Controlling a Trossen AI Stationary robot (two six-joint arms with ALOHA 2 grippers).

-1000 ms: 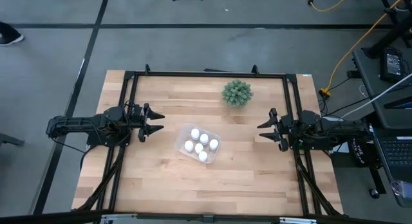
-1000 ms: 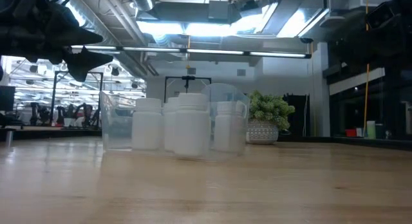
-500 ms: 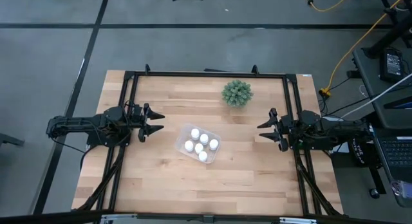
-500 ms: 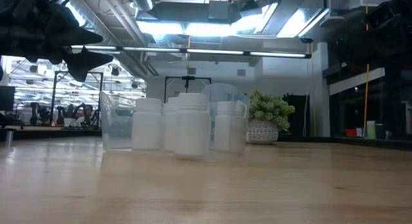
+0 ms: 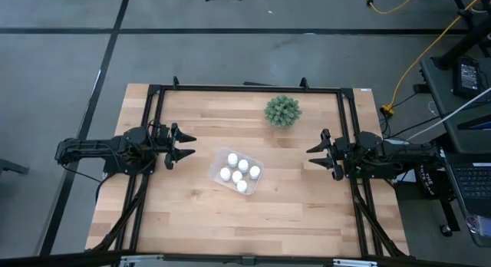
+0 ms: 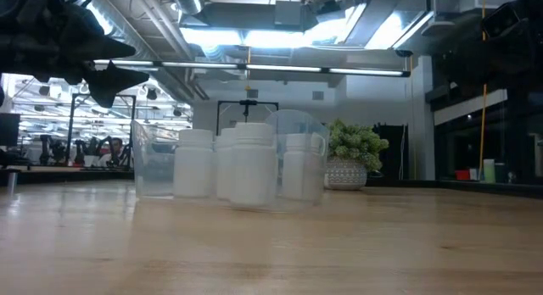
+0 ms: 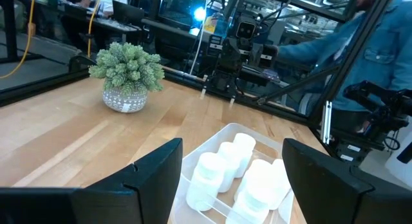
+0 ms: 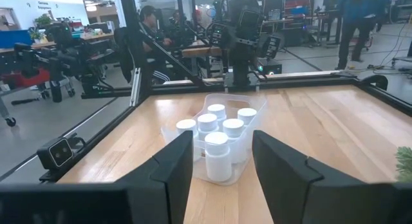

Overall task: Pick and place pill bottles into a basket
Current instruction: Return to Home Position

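Several white pill bottles [image 5: 238, 173] stand upright inside the clear basket [image 5: 217, 164] at the table's middle; they also show in the low view [image 6: 251, 164], the left wrist view [image 7: 235, 170] and the right wrist view [image 8: 217, 130]. My left gripper [image 5: 188, 145] is open and empty at the table's left side, above the table. My right gripper [image 5: 313, 157] is open and empty at the table's right side. Both point toward the basket from a distance.
A green spiky plant [image 5: 282, 111] in a small pot stands at the far side of the table, right of the middle. A black frame [image 5: 245, 88] runs round the table. People show in the room beyond the table in the wrist views.
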